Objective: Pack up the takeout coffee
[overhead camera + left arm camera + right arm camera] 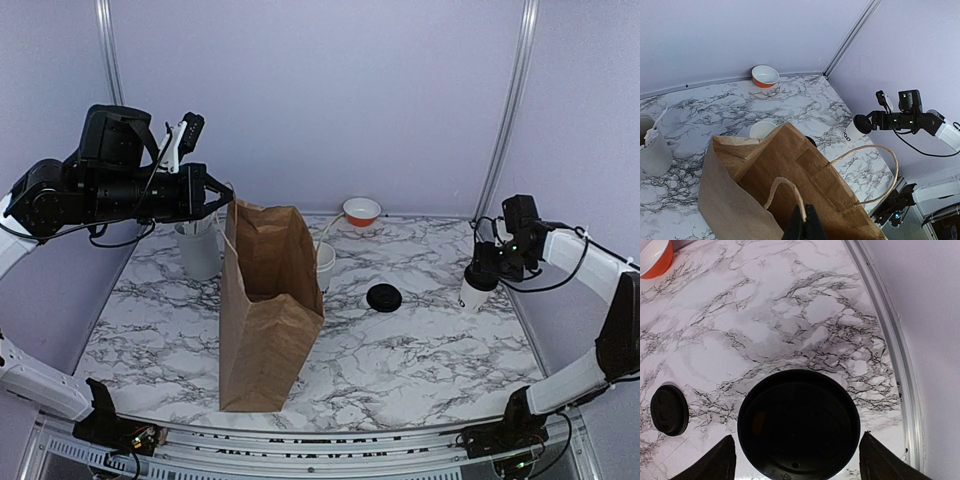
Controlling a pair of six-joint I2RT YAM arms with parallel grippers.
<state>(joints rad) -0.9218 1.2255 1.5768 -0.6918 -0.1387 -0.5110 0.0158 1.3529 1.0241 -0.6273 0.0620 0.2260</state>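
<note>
Leftmost, a grey-white canister (198, 248) of utensils is seen standing on the marble table (430, 350), just behind the left edge of the paper bag (265, 310). Above it, the left gripper (802, 222) is held at the bag's top, its fingers pressed together on one cord handle (785, 187). The bag is stood upright with its mouth open, and its second handle (887, 165) is seen arching free on the far side. Just behind the bag's right edge, an open cup (762, 130) without a lid is stood on the table; whether it touches the bag cannot be told. Farther back, by the rear wall, the orange-and-white bowl (362, 211) is placed. To the right of the open cup and apart from it, a loose black lid (384, 297) is laid flat on the marble. Farthest right, the right gripper (484, 270) is closed around a lidded cup (799, 422), which is held tilted above the table near its right edge, with dark lettering visible on its white side.
</note>
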